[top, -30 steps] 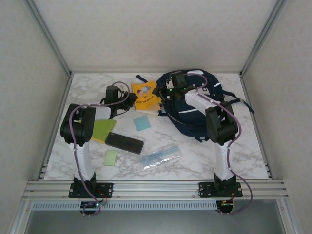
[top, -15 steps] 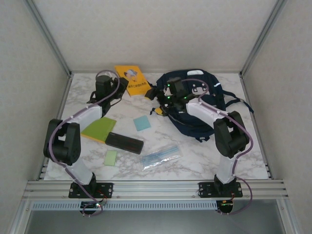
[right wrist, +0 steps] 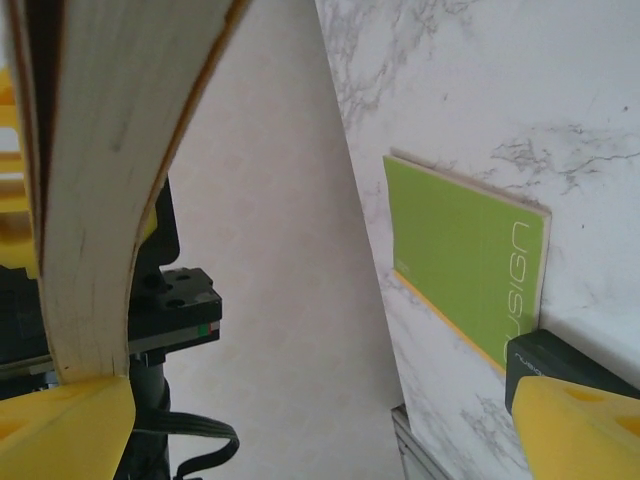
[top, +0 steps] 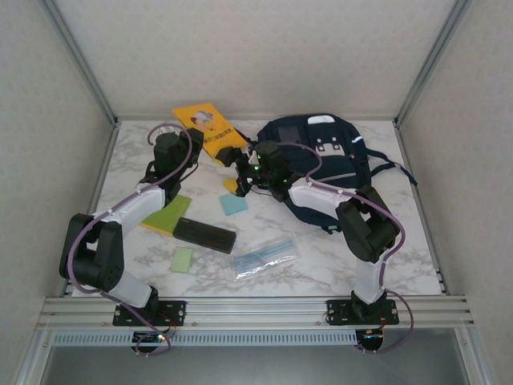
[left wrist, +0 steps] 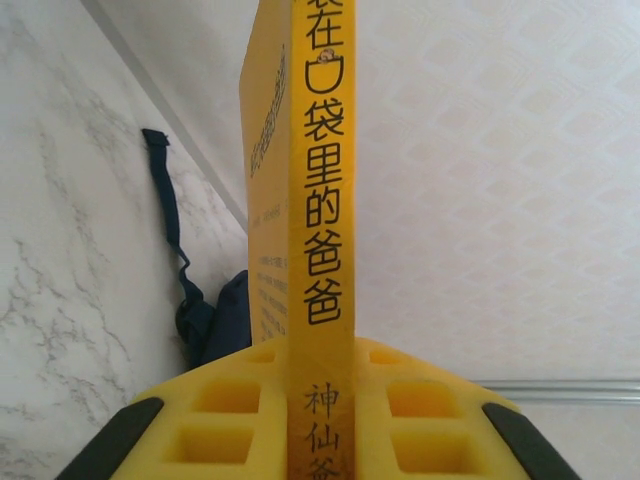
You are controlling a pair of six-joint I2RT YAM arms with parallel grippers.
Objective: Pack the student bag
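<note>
The student bag [top: 321, 156], dark navy with white stripes, lies flat at the back right of the table. A yellow book [top: 205, 128] is held up in the air left of it. My left gripper [top: 191, 144] is shut on the book, whose spine [left wrist: 318, 230] stands between the yellow pads [left wrist: 225, 425]. My right gripper [top: 234, 171] stands open just right of the book, between it and the bag. In the right wrist view the book's page edge [right wrist: 110, 190] lies against the left fingertip [right wrist: 70, 425]. A bag strap [left wrist: 165, 200] trails on the table.
On the table's left half lie a green notebook [top: 164, 215] [right wrist: 465, 270], a black case [top: 204, 234], a blue pad [top: 233, 204], a small green pad [top: 182, 259] and a clear pouch with a light-blue face mask in it. Walls close in at the back and on both sides.
My left arm has lifted the yellow book off the table and carried it back and left. My right gripper has opened and swung left off the bag toward the book.
</note>
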